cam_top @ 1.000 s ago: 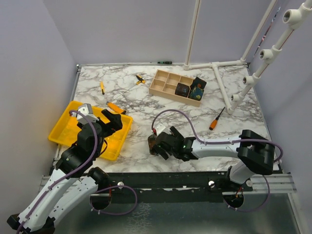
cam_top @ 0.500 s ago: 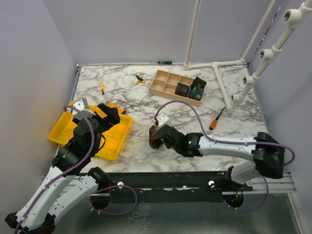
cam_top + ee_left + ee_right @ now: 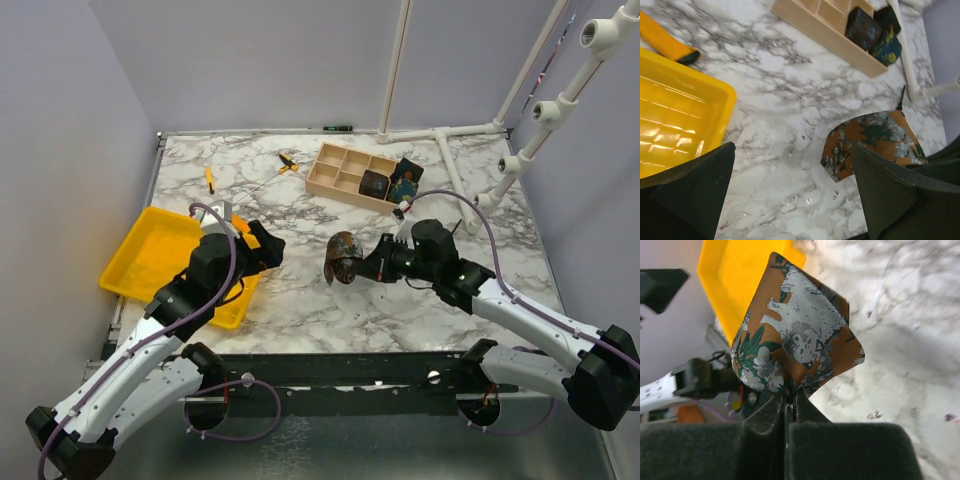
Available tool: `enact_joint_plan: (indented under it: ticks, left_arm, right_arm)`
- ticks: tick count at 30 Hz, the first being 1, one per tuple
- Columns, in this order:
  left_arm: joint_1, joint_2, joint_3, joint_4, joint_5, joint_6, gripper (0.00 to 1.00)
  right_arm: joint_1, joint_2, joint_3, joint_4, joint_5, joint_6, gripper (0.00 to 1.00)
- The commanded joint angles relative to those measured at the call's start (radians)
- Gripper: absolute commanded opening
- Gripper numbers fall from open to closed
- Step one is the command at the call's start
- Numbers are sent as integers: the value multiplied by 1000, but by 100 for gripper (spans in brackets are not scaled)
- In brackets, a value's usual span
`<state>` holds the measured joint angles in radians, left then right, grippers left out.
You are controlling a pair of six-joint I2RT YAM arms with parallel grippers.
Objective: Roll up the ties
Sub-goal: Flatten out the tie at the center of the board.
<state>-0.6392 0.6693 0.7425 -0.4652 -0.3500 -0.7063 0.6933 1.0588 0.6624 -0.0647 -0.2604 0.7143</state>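
Above the marbled table point(image 3: 300, 300), the rolled tie point(image 3: 345, 257) is pinched thinly by right fingers point(image 3: 762, 417), so unrolling is risked; left fingers point(image 3: 695, 180) are spread.

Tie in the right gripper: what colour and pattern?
The tie is rust-orange with green leaves and grey-white flowers; clearest in the right wrist view.

The tie point(image 3: 795, 340) is silky woven cloth with a slight sheen. The yellow tray point(image 3: 685, 125) is glossy moulded plastic, the table point(image 3: 785, 100) is a smooth marble-look top, and the box point(image 3: 830, 37) looks like bare pale wood, pretty matt.
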Motion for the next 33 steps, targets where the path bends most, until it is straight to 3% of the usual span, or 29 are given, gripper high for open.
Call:
enact_joint_plan:
  ticks: [1, 4, 10, 13, 18, 22, 27, 33]
  left_arm:
    - [-5, 38, -90, 205, 391, 27, 99]
    - [-5, 55, -135, 274, 503, 19, 99]
    - [-6, 34, -192, 319, 579, 8, 99]
    - [-7, 34, -227, 332, 584, -15, 99]
    - [-8, 43, -269, 323, 536, -36, 99]
    - [-14, 50, -267, 301, 475, -20, 99]
    - [-57, 101, -232, 252, 388, 5, 99]
    - [-89, 97, -239, 169, 177, -96, 98]
  right_arm:
    - [-33, -46, -39, 81, -255, 189, 0]
    - [-71, -45, -107, 147, -313, 301, 0]
    - [-134, -1, -344, 380, -360, 547, 0]
    - [-138, -23, -343, 251, -262, 485, 1]
    - [-136, -102, -183, -147, -25, 182, 57]
    - [-136, -147, -85, -310, 83, 32, 86]
    - [-127, -137, -1, -376, 126, -117, 93]
    - [-11, 90, 178, -403, 284, -362, 93]
